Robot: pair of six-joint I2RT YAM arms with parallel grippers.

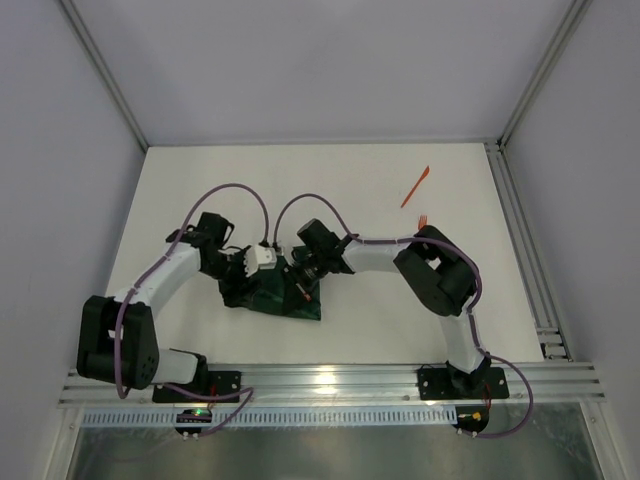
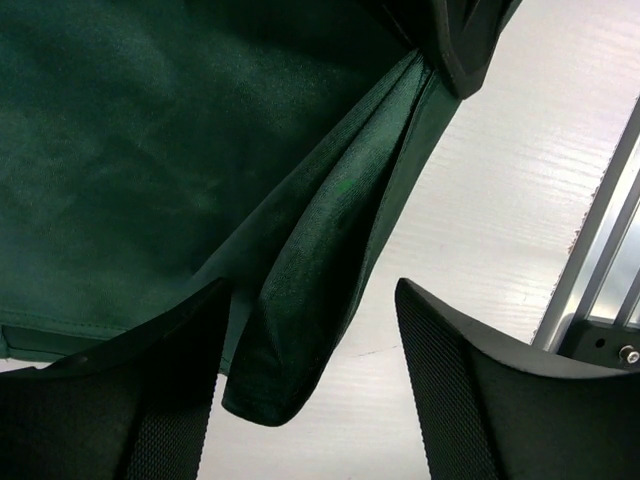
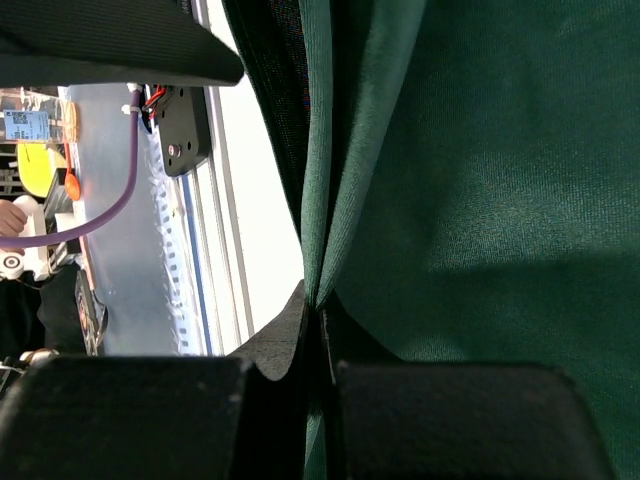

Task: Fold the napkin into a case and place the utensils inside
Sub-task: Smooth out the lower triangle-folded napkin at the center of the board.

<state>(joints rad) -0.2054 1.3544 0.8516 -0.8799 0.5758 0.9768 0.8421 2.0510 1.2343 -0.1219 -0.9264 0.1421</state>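
**A:** Looking from the top, the napkin (image 1: pixel 270 293) is a bunched dark green heap near the middle of the desk, a bit toward the near edge; both grippers meet over it; the left gripper (image 1: pixel 243 268) comes in from the left side, the right gripper (image 1: pixel 303 272) from the right.

**B:** yep; right wrist view shows the right one's jaws pinched tight together on a fold of the cloth, fabric hanging in pleats from the pinch; left wrist view has the left fingers (image 2: pixel 480 390) spread fairly wide, a drooping fold of cloth between them, nearer one finger; can't tell if it touches.

**A:** utensils? I see an orange knife (image 1: pixel 415 187) well apart from the cloth, up toward the far right corner; the fork (image 1: pixel 422 220) lies just nearer than it, beside the right arm (image 1: pixel 440 275); a small orange-red mark on the cloth, can't tell what.
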